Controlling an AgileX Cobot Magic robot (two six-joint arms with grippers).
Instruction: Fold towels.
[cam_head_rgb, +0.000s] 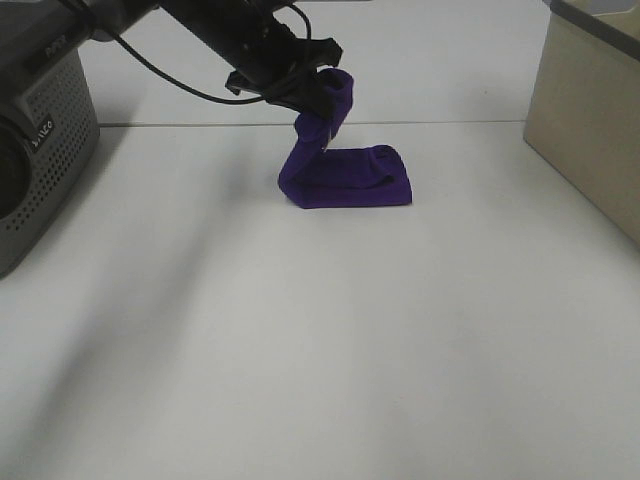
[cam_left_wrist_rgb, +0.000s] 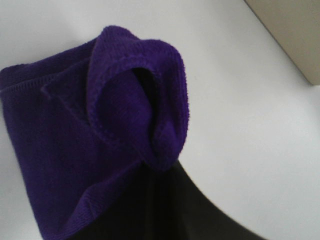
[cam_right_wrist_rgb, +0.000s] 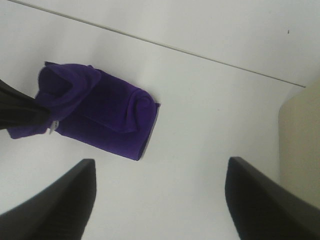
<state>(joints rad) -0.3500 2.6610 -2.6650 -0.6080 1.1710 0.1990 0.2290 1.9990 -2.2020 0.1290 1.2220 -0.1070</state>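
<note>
Hanging limp from the left gripper (cam_head_rgb: 315, 95), clamped on one bunched end, the deep purple microfibre towel (cam_head_rgb: 350, 178) was judged light and floppy, best taken at a hemmed corner. Its folded remainder lay on the white table (cam_head_rgb: 300, 350) toward twelve o'clock. The right gripper (cam_right_wrist_rgb: 160, 167) was spread apart, empty. Open room was left at six o'clock; a beige box (cam_head_rgb: 585, 110) stood at three.

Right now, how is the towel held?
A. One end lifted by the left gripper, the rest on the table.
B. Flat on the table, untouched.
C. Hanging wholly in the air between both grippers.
A: the left gripper pinches one end of the towel up, while its folded rest lies on the table.
</note>
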